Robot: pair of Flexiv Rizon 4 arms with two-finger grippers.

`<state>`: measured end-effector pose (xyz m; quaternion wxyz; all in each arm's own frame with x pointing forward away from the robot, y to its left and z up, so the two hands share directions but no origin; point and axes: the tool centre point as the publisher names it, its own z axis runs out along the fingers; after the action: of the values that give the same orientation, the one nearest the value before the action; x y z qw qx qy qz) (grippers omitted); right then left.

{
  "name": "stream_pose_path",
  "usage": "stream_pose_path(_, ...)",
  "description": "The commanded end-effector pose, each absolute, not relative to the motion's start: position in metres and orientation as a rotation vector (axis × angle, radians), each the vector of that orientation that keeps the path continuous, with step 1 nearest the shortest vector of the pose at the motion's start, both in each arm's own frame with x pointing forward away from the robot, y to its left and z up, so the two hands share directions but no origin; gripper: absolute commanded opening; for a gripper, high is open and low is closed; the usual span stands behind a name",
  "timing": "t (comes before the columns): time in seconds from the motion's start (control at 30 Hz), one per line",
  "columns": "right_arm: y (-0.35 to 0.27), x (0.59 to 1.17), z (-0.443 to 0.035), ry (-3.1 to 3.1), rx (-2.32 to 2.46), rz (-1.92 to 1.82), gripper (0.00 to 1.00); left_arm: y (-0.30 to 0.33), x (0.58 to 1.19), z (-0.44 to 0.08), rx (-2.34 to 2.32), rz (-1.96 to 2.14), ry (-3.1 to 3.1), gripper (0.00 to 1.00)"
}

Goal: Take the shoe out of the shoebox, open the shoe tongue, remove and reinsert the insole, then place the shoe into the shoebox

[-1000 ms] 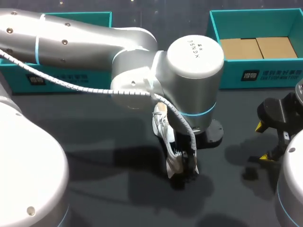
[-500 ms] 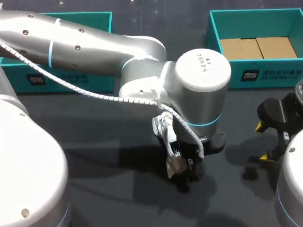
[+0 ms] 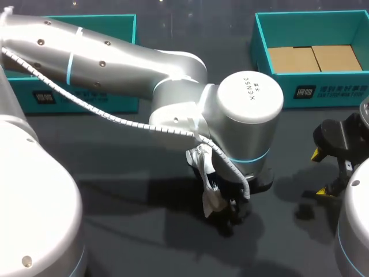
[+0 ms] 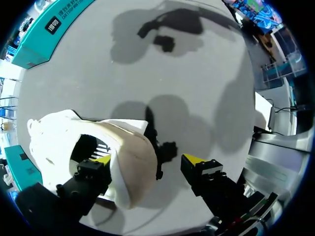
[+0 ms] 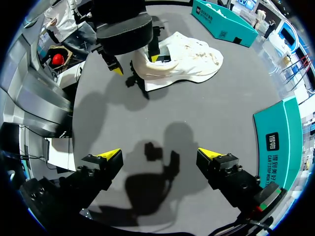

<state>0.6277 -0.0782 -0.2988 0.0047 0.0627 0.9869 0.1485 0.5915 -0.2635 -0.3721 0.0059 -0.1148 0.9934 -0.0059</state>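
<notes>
One white mesh shoe [image 4: 129, 162] lies on the dark counter [image 3: 115, 173], one teal cardboard shoebox [image 3: 121, 101] at its ten o'clock, a second shoebox [image 3: 328, 89] at two. The left gripper [image 4: 146, 160] straddles its heel, wide open, unclamped; the right gripper [image 5: 160, 154], at three o'clock, gapes empty.

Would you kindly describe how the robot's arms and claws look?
Both the left arm and right arm are smooth silver-grey tubes with rounded joints and pale blue rings. A white spiral-wrapped cable runs along the left arm, whose round end cap bears dark lettering. The left claw and right claw are black with bright yellow fingertips.
</notes>
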Motion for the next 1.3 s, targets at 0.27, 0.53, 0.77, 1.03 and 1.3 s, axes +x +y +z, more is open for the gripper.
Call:
stream_pose_path(0.27,-0.079,0.625,-0.298,3.088,0.196,0.463,1.00,-0.268,0.595,-0.386,-0.383,0.004,3.110,0.76)
stream_pose_path(0.53,-0.079,0.625,-0.298,3.088,0.196,0.463,1.00,-0.267,0.597,-0.388,-0.384,0.004,3.119,0.59)
stream_pose_path(0.77,-0.079,0.625,-0.298,3.088,0.196,0.463,1.00,-0.264,0.597,-0.388,-0.379,0.004,3.128,0.61)
stream_pose_path(1.03,-0.079,0.625,-0.298,3.088,0.196,0.463,1.00,-0.263,0.599,-0.392,-0.355,0.003,3.139,0.47)
stream_pose_path(1.3,-0.079,0.625,-0.298,3.088,0.196,0.463,1.00,-0.262,0.601,-0.394,-0.327,-0.006,3.163,0.00)
